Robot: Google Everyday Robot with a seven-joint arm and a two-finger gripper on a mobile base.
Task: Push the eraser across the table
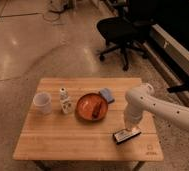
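Wooden table (pixel 53 144) carries the eraser (pixel 123 136) near its near right corner, right of the orange plate (pixel 80 108), with the gripper (pixel 134 130) on the white arm (pixel 160 104) at the eraser's right end, its jaws closed.

Table (pixel 63 145): light wood, butcher-block strip pattern, small dark mark (pixel 149 148) nr front-right corner. Eraser (pixel 122 137) nr right edge, towards front: pale top w/ dark edge; label colours can't tell. Gripper (pixel 134 130) at eraser's right end, pale like the white arm (pixel 163 107). Bowl (pixel 78 107) mid-table: orange-red. Pad (pixel 107 95) towards back edge: blue-grey. Cup (pixel 42 102) nr left edge: white. Bottle (pixel 64 101): white w/ dark markings. Chair (pixel 120 30): black.
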